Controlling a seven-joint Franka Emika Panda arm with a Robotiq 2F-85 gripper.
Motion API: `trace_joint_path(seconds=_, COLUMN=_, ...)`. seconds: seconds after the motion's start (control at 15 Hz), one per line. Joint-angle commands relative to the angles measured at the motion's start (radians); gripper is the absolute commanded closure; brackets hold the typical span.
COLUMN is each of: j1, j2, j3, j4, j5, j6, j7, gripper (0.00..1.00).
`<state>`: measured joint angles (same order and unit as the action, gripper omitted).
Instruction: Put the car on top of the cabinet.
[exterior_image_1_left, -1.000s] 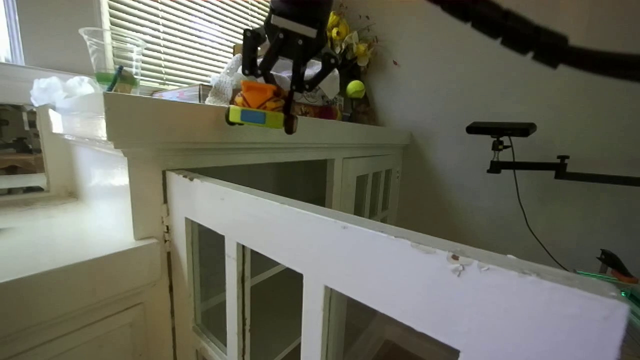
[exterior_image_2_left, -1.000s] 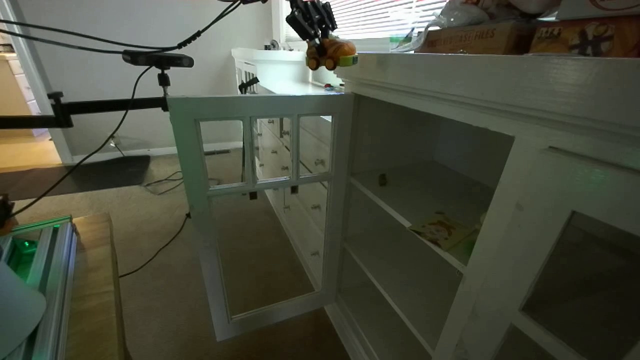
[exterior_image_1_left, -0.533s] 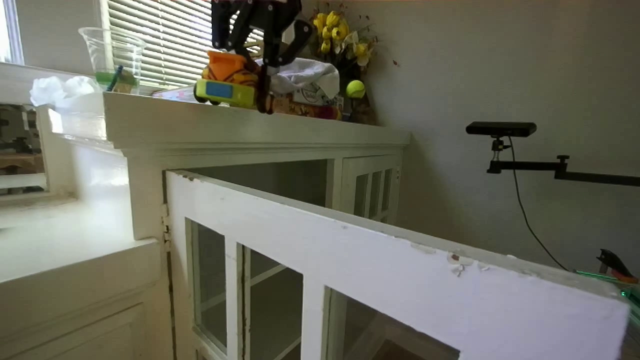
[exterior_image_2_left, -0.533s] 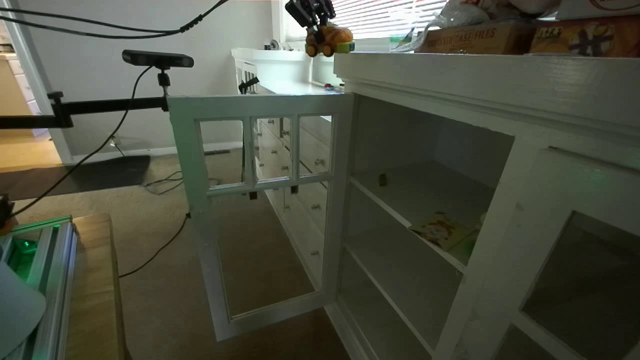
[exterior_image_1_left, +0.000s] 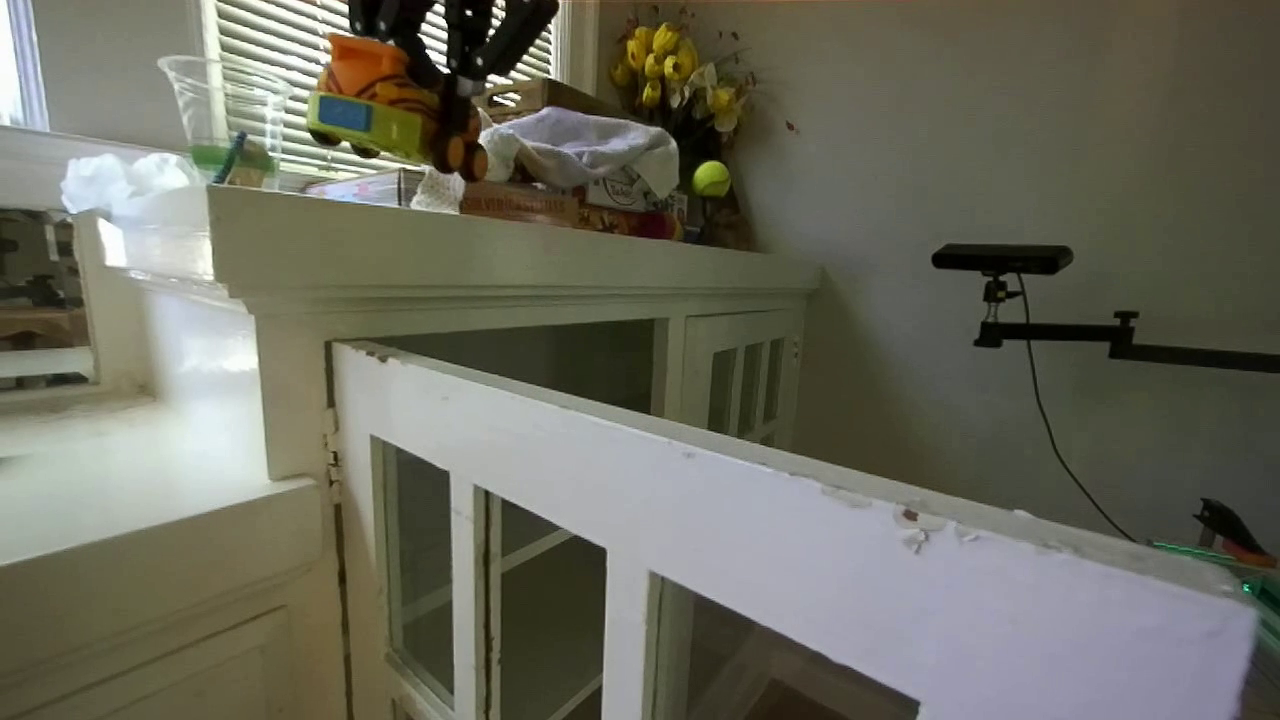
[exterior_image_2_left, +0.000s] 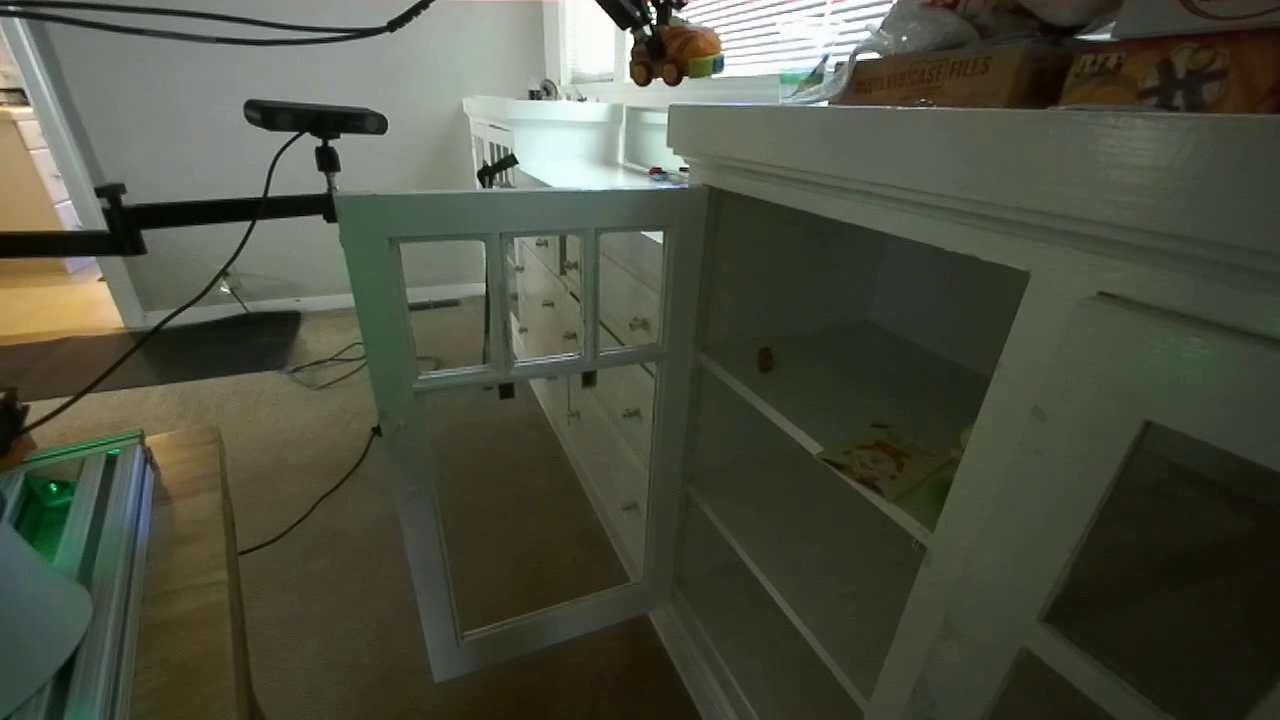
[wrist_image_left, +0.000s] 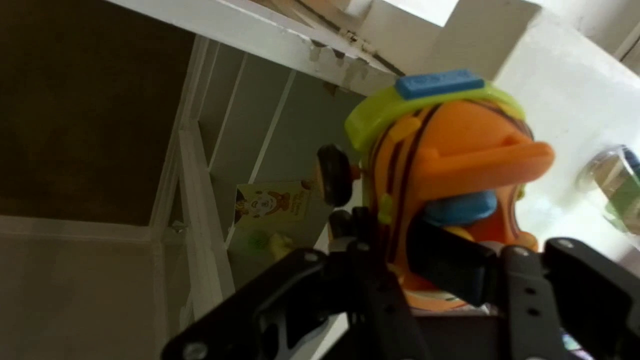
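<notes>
The car (wrist_image_left: 450, 160) is in the air, wheels down, higher than the top of the cabinet (exterior_image_1_left: 520, 245) and apart from it; whether it is directly over the top or just off its edge I cannot tell. Its body is orange with dark stripes, and a yellow-green bumper with a blue plate runs across one end. The end effector (wrist_image_left: 407, 255) is clamped on it: in the wrist view one finger is at its wheel side and the other at the cab opening.

In an exterior view a clear cup (exterior_image_1_left: 225, 115) stands near the car at the end of the top, something green in its lower part. Beside the cup lies crumpled white wrap (exterior_image_1_left: 130, 178). The other way along the top are a lettered box (exterior_image_1_left: 520, 203), a white cloth (exterior_image_1_left: 600, 145) over boxes, a yellow-green ball (exterior_image_1_left: 711, 178) and yellow flowers (exterior_image_1_left: 670, 60). Blinds (exterior_image_1_left: 300, 50) hang behind.

Below, the cabinet's door (exterior_image_1_left: 760, 500) stands open, its upper edge chipped. A shelf (exterior_image_2_left: 830, 390) inside bears a card (exterior_image_2_left: 885, 460) with a cartoon figure and a small dark thing (exterior_image_2_left: 766, 360), too small to name. Well apart, a black bar-shaped device (exterior_image_1_left: 1000, 258) sits on a bracket (exterior_image_1_left: 1200, 355).
</notes>
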<state>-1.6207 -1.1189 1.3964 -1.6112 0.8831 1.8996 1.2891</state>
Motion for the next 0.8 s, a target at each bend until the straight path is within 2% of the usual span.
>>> trace_joint_path(seconds=0.0, j1=-0.108, j2=0.048, j3=0.038, j4=0.152, j5=-0.030, j6=-0.042, j7=0.087, gripper=0.95)
trace_joint_path(seconds=0.33, j1=-0.267, j2=0.050, j3=0.110, j4=0.301, j5=-0.012, j6=-0.065, j7=0.143, gripper=0.95)
trace_joint_path(seconds=0.73, j1=-0.427, j2=0.044, j3=0.203, j4=0.452, j5=0.012, j6=-0.093, j7=0.133, gripper=0.95)
